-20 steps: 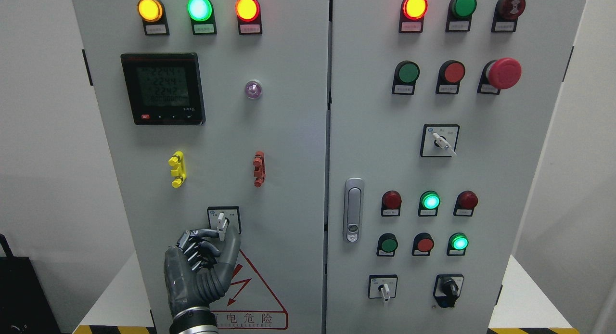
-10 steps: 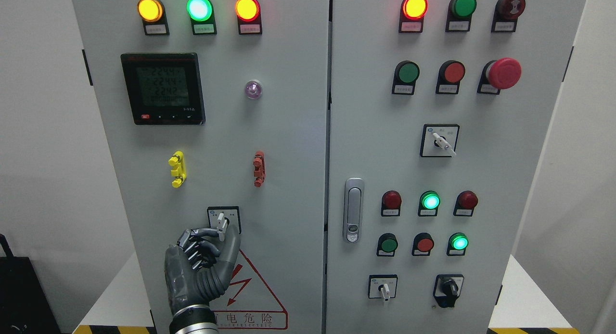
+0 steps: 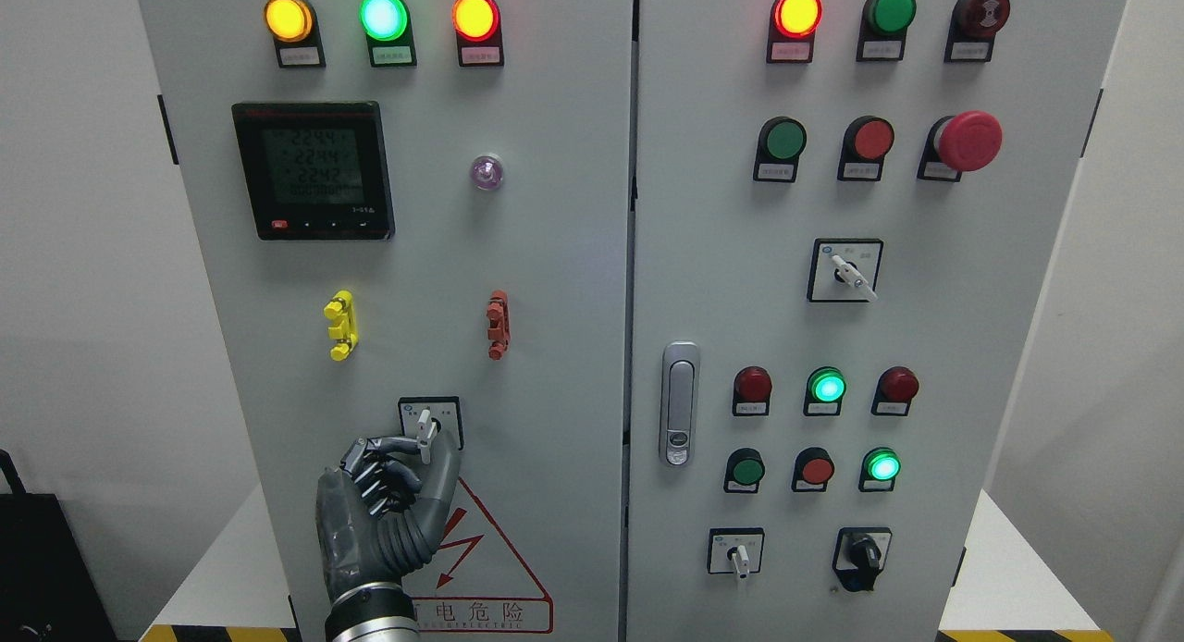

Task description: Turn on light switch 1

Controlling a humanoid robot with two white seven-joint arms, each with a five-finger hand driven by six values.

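Note:
The light switch (image 3: 425, 424) is a small white lever on a black-framed plate low on the grey cabinet's left door (image 3: 555, 281). Its lever stands nearly upright. My left hand (image 3: 430, 449), dark grey, comes up from the bottom edge just below the switch. Its thumb (image 3: 449, 462) lies to the right of the lever's lower end and the curled index finger (image 3: 400, 446) to the left, pinching it. The right hand is out of view.
Above the switch are a yellow clip (image 3: 340, 325), a red clip (image 3: 498, 324), a digital meter (image 3: 313, 171) and three lit lamps. A red warning triangle (image 3: 495, 559) is below. The right door holds a latch handle (image 3: 679, 403), push buttons, rotary switches and a red emergency stop (image 3: 968, 141).
Almost nothing has changed. My left hand has risen very slightly while staying pinched on the lever's lower end. The lever's angle looks the same.

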